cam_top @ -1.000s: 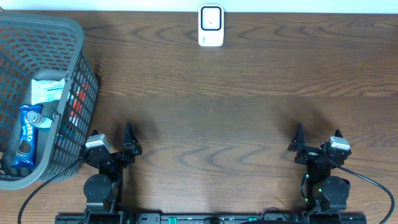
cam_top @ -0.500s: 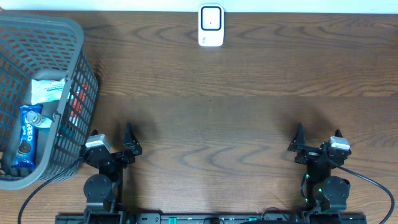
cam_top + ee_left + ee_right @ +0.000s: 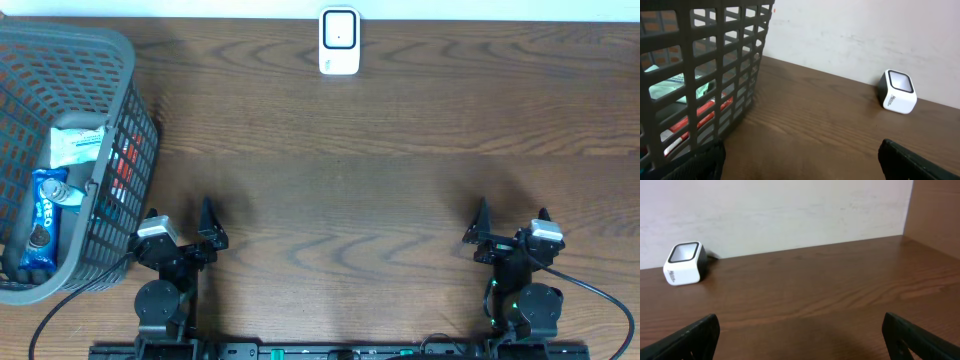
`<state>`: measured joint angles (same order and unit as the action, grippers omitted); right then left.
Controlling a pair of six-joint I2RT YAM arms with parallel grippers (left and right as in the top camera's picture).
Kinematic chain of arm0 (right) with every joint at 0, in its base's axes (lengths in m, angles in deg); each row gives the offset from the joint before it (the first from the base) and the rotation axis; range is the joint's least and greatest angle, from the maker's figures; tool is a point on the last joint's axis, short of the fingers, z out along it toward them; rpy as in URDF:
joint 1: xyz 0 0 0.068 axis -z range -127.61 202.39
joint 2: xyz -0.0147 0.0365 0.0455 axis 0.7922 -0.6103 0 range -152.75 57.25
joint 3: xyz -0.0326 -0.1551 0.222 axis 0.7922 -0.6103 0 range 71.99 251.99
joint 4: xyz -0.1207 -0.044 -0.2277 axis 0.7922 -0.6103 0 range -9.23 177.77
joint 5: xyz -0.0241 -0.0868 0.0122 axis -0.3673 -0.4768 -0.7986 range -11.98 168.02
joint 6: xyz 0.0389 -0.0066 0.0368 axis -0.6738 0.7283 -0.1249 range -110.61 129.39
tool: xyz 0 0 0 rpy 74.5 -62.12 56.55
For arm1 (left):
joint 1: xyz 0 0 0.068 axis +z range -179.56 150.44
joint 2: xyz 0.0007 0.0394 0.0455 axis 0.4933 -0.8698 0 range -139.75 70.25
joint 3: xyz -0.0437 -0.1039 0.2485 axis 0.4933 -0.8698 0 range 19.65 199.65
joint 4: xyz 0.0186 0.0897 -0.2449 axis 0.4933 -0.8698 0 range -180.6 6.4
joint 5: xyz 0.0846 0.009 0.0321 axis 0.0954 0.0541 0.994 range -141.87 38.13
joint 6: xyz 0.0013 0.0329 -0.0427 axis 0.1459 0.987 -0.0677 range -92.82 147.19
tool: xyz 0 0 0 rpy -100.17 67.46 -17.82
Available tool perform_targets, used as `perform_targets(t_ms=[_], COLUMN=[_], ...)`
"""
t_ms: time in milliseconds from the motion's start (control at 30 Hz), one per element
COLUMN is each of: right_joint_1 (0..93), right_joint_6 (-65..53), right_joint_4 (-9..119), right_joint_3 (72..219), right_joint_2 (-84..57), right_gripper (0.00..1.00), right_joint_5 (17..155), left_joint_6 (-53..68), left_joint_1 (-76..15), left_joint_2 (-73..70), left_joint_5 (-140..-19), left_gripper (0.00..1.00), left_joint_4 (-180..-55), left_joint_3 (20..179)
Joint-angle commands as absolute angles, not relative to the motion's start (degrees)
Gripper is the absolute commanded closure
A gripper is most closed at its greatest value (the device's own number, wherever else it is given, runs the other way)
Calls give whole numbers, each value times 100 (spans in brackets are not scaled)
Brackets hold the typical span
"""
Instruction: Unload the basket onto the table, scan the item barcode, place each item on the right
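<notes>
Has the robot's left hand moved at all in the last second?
No. In the overhead view the left hand sits open in the same spot as before, just right of the near corner of the grey basket.

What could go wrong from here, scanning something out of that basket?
The items lie low inside the basket, so the left gripper may snag its mesh wall or drag it. The Oreo pack lies crowded beside a pale packet; a grab may lift both. The scanner stands at the far edge, so a weak grip might drop the item midway.
</notes>
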<state>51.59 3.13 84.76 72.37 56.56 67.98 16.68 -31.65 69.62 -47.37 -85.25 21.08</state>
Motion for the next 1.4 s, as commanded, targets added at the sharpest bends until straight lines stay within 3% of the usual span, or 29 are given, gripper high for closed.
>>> perform_targets(t_ms=[0, 467, 733, 1033, 1367], right_joint_1=[5269, 5269, 5269, 5269, 5269], right_joint_6=[389, 392, 389, 389, 389], right_joint_4=[8450, 8452, 8450, 8450, 8450], right_joint_3=[7233, 7233, 7233, 7233, 7233], right_joint_2=[5650, 5650, 5650, 5650, 5650], right_gripper=[1, 1, 1, 1, 1], right_joint_5=[6806, 6806, 6806, 6806, 6806], left_joint_6=[1719, 1719, 1679, 1681, 1681], left_joint_1=[-3162, -3162, -3162, -3162, -3162], left_joint_2=[6997, 6995, 6962, 6425, 5887], left_joint_5=[-4646, -4648, -5279, -5275, -5277], left_gripper=[2, 2, 2, 2, 2], left_joint_4=[-8728, -8730, -8899, -9650, -9659], left_joint_3=[1988, 1988, 2069, 2578, 2720])
